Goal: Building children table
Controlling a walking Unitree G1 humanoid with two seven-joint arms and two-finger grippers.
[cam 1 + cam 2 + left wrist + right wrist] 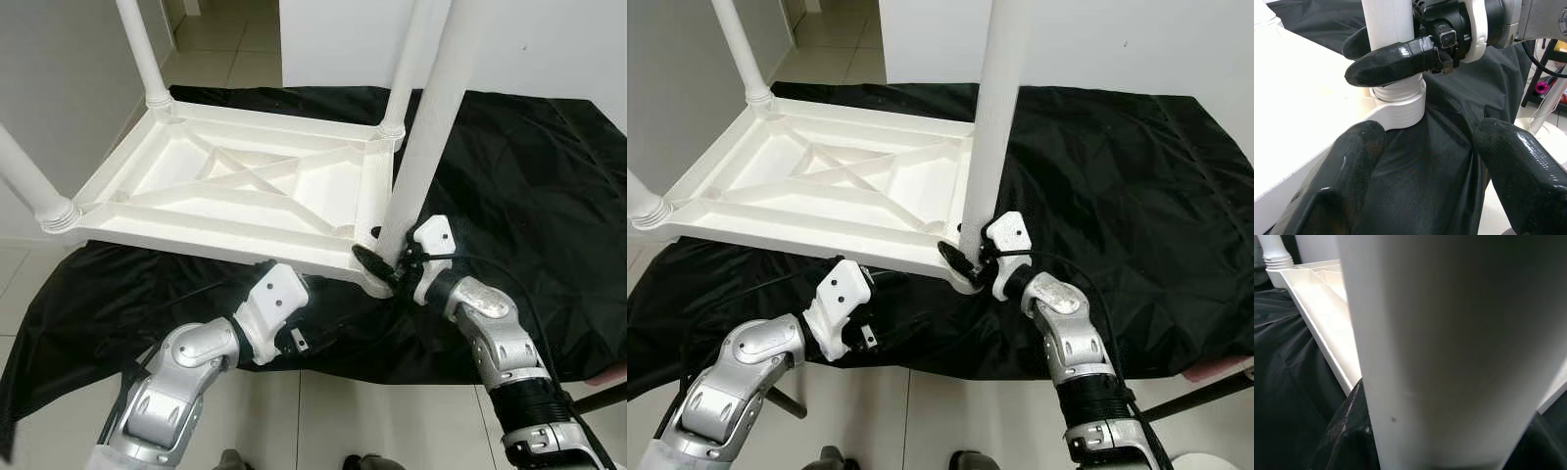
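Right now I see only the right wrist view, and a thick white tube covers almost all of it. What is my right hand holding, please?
Observer: The right hand is shut around the round white plastic leg, low down, just above the near right corner socket of the upturned white plastic table.
Operator: And where is the left hand?
Observer: The left hand is open beside that same corner, over the black cloth, apart from the leg.
Operator: Are other legs fitted already?
Observer: Yes, three more white legs stand in the other corners: far left, near left and far right.
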